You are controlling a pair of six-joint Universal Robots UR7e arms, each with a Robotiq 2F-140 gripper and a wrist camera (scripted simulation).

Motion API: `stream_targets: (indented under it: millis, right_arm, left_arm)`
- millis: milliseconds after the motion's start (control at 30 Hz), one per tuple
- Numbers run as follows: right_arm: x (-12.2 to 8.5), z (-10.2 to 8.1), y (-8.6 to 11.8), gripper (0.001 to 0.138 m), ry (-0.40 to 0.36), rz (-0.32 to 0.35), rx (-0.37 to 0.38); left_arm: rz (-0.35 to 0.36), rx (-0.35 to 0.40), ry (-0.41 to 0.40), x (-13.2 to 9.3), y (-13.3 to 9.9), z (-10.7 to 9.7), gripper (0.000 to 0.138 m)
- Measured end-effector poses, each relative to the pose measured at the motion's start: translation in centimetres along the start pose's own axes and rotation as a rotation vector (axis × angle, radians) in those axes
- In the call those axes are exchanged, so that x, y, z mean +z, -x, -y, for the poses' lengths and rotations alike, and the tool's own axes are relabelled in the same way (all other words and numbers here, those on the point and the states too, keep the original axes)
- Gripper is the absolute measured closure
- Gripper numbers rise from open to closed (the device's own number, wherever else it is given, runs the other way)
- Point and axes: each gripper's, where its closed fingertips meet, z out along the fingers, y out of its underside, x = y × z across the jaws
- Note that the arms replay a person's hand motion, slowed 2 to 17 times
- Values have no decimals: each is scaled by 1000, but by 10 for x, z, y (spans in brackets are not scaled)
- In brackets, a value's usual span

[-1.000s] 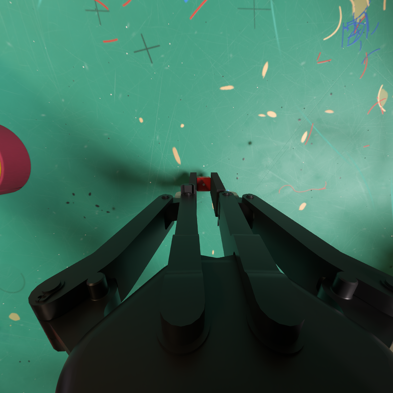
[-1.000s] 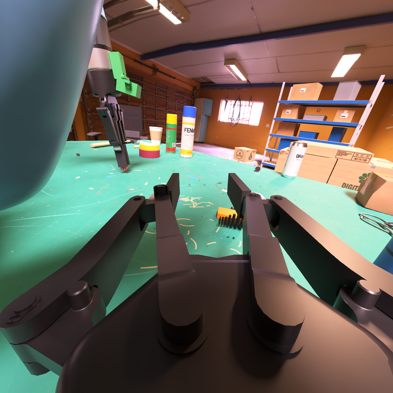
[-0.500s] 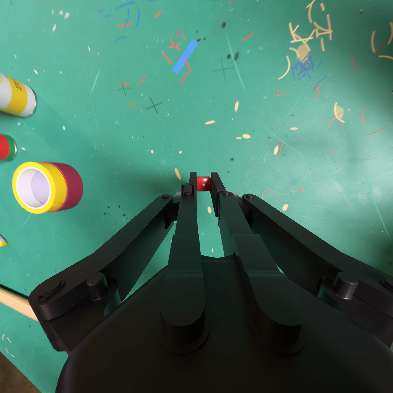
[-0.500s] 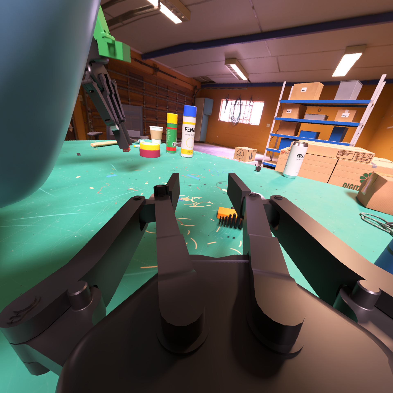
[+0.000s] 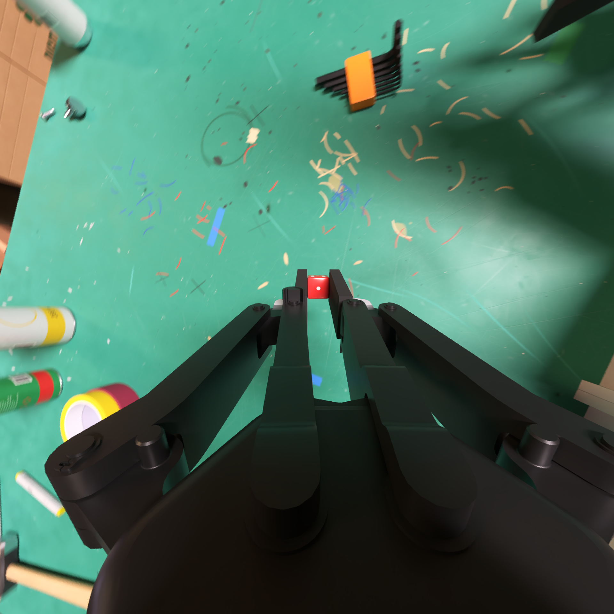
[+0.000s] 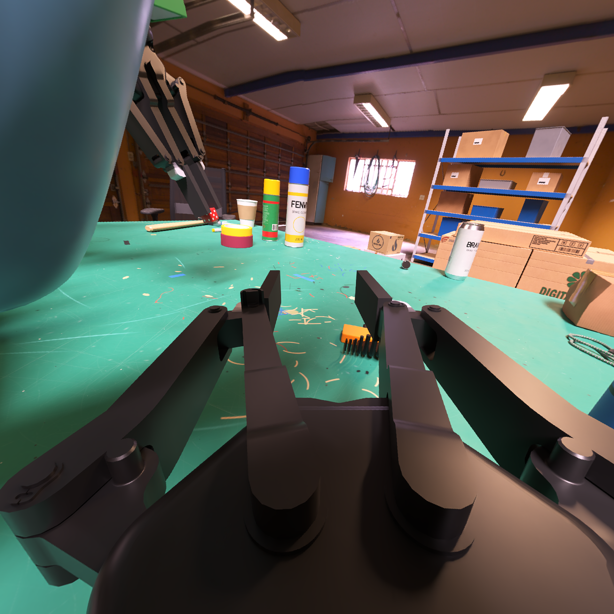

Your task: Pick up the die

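The die [image 5: 318,286] is a small red cube with white dots. My left gripper [image 5: 318,280] is shut on it at the fingertips and holds it well above the green table [image 5: 133,99]. In the right wrist view the left gripper hangs tilted at the upper left, and the die [image 6: 211,216] shows at its tip, high over the table. My right gripper [image 6: 317,287] is open and empty, low over the table near the front.
An orange holder of black hex keys [image 5: 360,78] [image 6: 358,339] lies mid-table. A yellow and red tape roll [image 6: 236,235], two spray cans [image 6: 296,207], a paper cup [image 6: 246,211] and a hammer [image 6: 172,226] stand at the far left. A white can [image 6: 463,249] and cardboard boxes [image 6: 531,262] stand right.
My left gripper has risen higher with the die and tilted; more of the table shows beneath it. The right gripper has not moved.
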Motion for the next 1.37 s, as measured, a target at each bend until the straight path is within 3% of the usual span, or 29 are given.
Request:
stream_targets:
  millis: [233, 500, 933, 1367]
  right_arm:
    - [-1, 1, -1, 79, -8, 4, 12]
    - [-3, 3, 0, 79, -25, 8, 13]
    - [-4, 5, 1, 79, -42, 14, 7]
    - [-5, 6, 0, 79, -50, 16, 20]
  left_arm:
    - [-97, 175, -45, 15, -52, 42, 121]
    - [-199, 301, -54, 46, -99, 75, 121]
    - [-272, 360, -13, 98, -135, 106, 121]
    - [-280, 380, 33, 129, -149, 116, 121]
